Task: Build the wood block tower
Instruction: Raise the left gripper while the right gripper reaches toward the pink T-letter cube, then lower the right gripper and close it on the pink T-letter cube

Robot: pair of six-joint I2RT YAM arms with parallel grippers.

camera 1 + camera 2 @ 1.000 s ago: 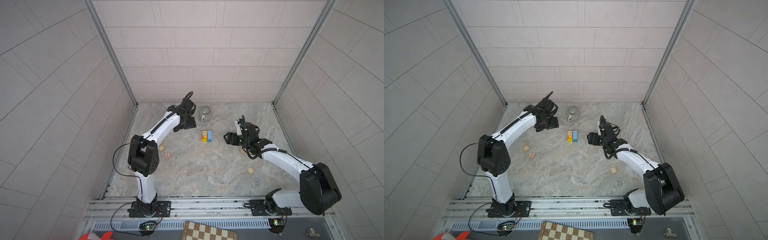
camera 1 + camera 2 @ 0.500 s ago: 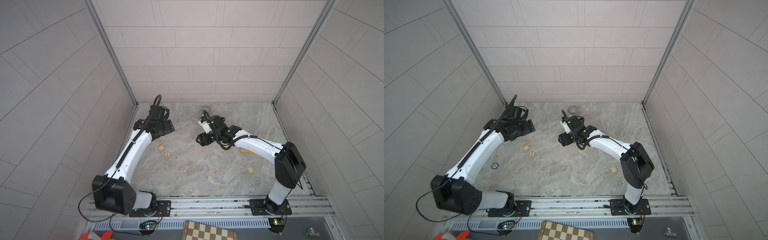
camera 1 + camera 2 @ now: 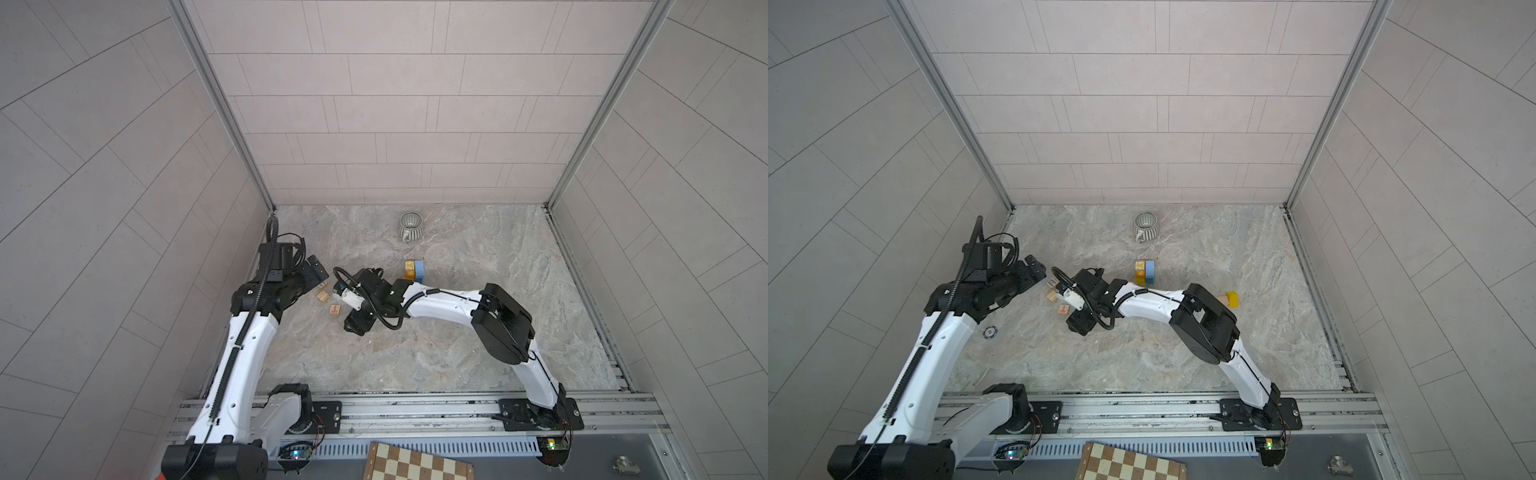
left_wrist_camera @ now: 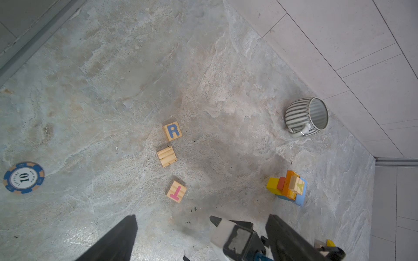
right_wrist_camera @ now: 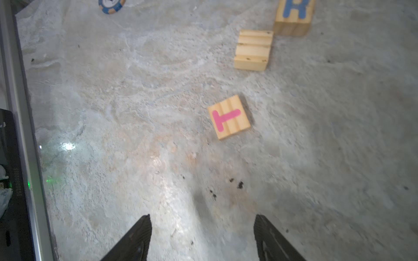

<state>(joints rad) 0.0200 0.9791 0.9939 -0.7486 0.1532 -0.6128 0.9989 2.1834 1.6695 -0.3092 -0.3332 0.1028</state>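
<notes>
The wood block tower point(image 3: 414, 270) point(image 3: 1145, 272) stands mid-floor: yellow, orange-red and light blue blocks with a lettered natural one on top point(image 4: 288, 187). Three loose natural blocks lie left of it: an R block point(image 4: 172, 131), a grooved one point(image 4: 167, 156) and a pink T block point(image 4: 176, 191) point(image 5: 229, 117). My right gripper point(image 3: 351, 326) point(image 5: 202, 237) reaches across the middle and hovers open just short of the T block, nothing between its fingers. Open and empty too, my left gripper point(image 3: 318, 272) point(image 4: 203, 237) sits above the R block by the left wall.
A grey ribbed mug point(image 3: 410, 226) lies near the back wall. A blue poker chip point(image 3: 990, 331) rests by the left arm. A yellow block point(image 3: 1232, 299) with a natural one beside it sits behind the right arm's elbow. A chessboard point(image 3: 415, 463) lies outside the front rail.
My right arm swung from the right side, past the tower, over to the loose blocks on the left. My left arm drew back from near the mug toward the left wall.
</notes>
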